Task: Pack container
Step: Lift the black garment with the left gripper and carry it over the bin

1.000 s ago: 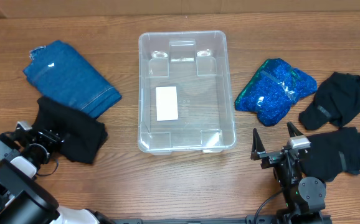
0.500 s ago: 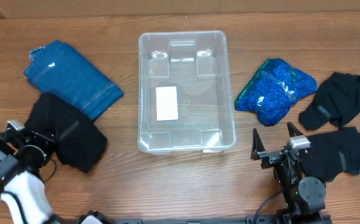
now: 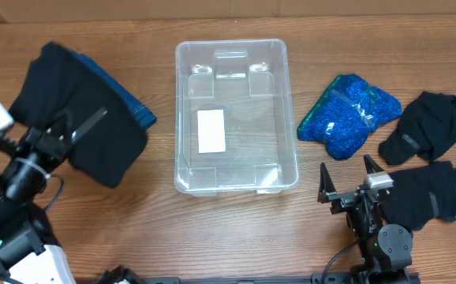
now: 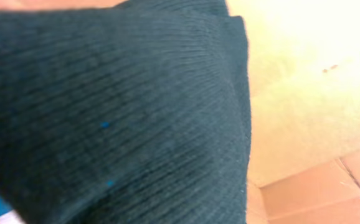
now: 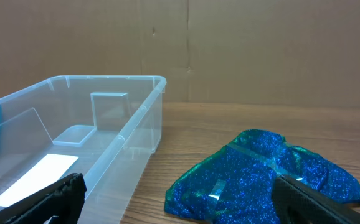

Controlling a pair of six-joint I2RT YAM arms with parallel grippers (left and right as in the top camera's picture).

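Left gripper (image 3: 69, 130) raised — fingers seemingly clamped; right gripper (image 3: 345, 167) low, fingers (image 5: 320, 199) spread.

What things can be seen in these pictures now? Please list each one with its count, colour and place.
container: one, clear plastic, middle of the table; holds only a white label on its bottom
glittery bundle: one, blue, right of the container
black garments: two, black, far right; the second lies nearer the front
black cloth: one, black, left side, held over the denim
denim: one, blue, left; only an edge shows
table: one, brown wood
cardboard wall: one, brown, behind the table
left gripper: one, left, shut on the black cloth
right gripper: one, front right, open, holding nothing
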